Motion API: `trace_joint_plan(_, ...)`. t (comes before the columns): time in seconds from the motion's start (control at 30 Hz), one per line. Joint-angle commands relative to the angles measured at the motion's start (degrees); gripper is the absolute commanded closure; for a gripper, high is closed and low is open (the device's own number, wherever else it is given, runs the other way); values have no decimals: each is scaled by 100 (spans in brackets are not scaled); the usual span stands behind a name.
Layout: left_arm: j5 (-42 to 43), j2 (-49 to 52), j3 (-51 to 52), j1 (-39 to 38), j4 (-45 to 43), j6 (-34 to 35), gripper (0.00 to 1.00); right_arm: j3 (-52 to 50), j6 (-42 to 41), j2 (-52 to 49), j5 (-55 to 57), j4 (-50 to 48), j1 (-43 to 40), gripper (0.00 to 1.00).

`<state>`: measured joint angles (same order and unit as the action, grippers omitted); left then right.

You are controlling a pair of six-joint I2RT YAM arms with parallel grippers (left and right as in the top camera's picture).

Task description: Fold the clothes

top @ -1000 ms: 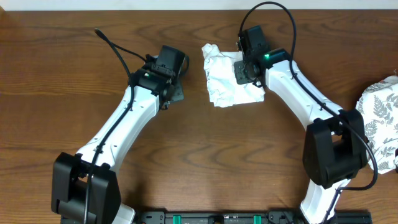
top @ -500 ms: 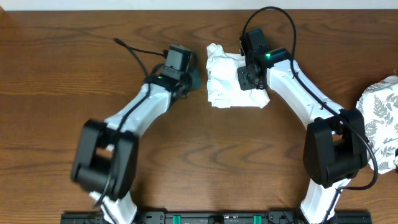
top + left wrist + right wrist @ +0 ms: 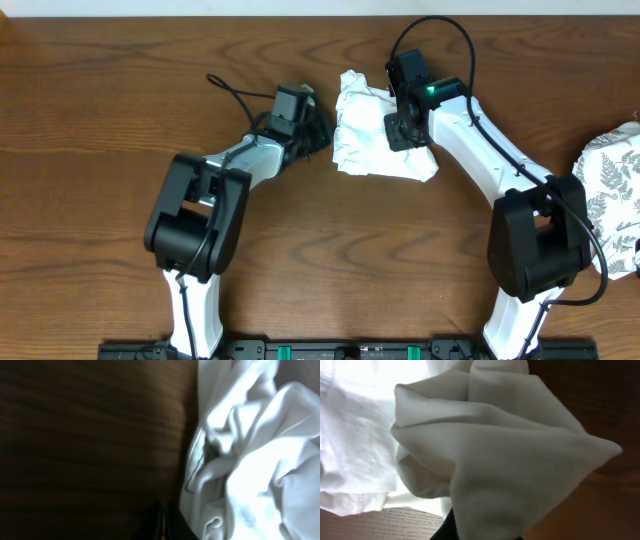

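A crumpled white garment (image 3: pixel 370 150) lies at the back middle of the wooden table (image 3: pixel 100 150). My right gripper (image 3: pixel 402 128) sits on top of it and is shut on a fold of it. In the right wrist view the white cloth (image 3: pixel 495 470) drapes over the jaws and hides them, apart from a dark finger part at the bottom. My left gripper (image 3: pixel 320 132) lies low at the garment's left edge, its dark fingers (image 3: pixel 164 527) pressed together beside the cloth (image 3: pixel 250 460), with nothing between them.
A second garment, white with a grey leaf print (image 3: pixel 610 195), lies bunched at the table's right edge. The left arm's black cable (image 3: pixel 235 92) loops over the table behind it. The arm bases stand at the front edge.
The left arm has swung right and forward, bringing its gripper up to the garment's left edge. The right gripper has dragged the garment a little to the right, spreading its lower right corner.
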<state>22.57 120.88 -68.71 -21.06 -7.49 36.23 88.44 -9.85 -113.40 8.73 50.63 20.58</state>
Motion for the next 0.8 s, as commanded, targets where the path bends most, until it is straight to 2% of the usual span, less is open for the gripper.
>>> trace_joint_plan(0.0,201,160,24,-170,50,52,94,76,11,254,247,87,-48,99)
trace_joint_plan(0.3,555,160,24,-546,153,50,94,166,-780,343,136,-26,-179,99)
trace_joint_plan(0.47,553,160,24,-656,306,50,94,173,-931,341,-745,-374,-114,99)
trace_joint_plan(0.77,555,160,24,-756,376,52,94,170,-1012,313,-817,-715,289,98)
